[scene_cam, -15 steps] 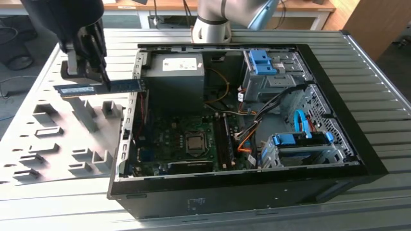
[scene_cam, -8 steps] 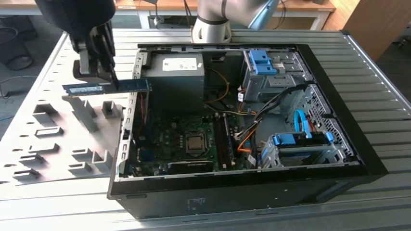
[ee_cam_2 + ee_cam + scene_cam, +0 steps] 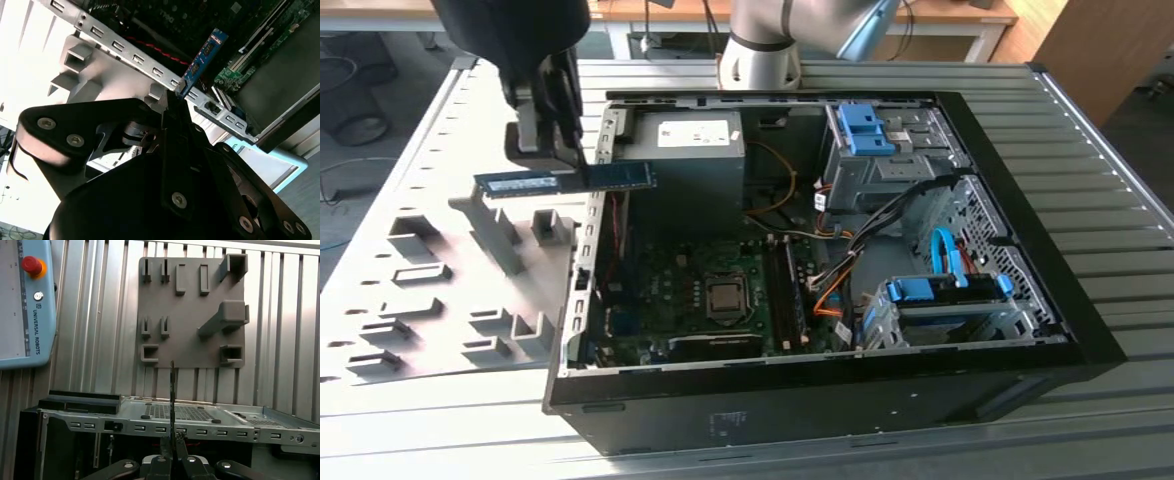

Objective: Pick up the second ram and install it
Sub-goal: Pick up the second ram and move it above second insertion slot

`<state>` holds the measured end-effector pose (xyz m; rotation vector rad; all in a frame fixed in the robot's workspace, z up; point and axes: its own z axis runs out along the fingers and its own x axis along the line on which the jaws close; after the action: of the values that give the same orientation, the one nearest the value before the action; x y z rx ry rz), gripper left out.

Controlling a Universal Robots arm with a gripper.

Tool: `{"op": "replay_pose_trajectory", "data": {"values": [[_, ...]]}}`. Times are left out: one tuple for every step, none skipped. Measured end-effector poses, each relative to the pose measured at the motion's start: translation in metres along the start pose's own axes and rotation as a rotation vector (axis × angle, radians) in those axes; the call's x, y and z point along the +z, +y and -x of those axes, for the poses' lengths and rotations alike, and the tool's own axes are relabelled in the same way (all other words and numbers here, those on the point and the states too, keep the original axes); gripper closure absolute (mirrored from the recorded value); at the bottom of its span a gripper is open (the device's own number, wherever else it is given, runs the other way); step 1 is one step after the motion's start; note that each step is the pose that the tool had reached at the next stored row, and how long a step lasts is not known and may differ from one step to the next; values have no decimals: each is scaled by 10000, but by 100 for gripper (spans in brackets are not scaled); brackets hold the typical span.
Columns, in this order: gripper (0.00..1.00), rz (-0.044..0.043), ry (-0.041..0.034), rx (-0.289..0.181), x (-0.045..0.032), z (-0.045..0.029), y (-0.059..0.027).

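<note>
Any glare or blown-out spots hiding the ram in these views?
Second wrist view: table top blown out white, gripper nearly black, second ram well lit. First wrist view: even light, ram edge-on, a thin dark line. Exterior view: ram readable.

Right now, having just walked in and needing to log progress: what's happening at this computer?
The robot arm's gripper grips the second ram and holds it level in the air. The stick hangs across the edge of the open computer case on the exterior view's left, beside the grey holder tray. It is not yet seated on the motherboard.
</note>
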<state>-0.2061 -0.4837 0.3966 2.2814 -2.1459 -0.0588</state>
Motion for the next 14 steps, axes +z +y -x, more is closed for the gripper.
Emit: {"op": "replay_pose_trajectory", "data": {"values": [[86, -1, 0, 0, 0, 0, -23], [86, -1, -1, 0, -1, 0, -44], [86, 0, -1, 0, -1, 0, -63], [86, 0, 0, 0, -2, 0, -82], [86, 0, 0, 0, -3, 0, -100], [86, 0, 0, 0, -3, 0, -119], [86, 0, 0, 0, -4, 0, -138], [86, -1, -1, 0, -4, 0, -159], [86, -1, -1, 0, -5, 0, -178], [86, 0, 0, 0, -6, 0, -197], [86, 0, -1, 0, -6, 0, -216], [86, 0, 0, 0, -7, 0, -234], [86, 0, 0, 0, -8, 0, -253], [86, 0, 0, 0, -8, 0, -270]]}}
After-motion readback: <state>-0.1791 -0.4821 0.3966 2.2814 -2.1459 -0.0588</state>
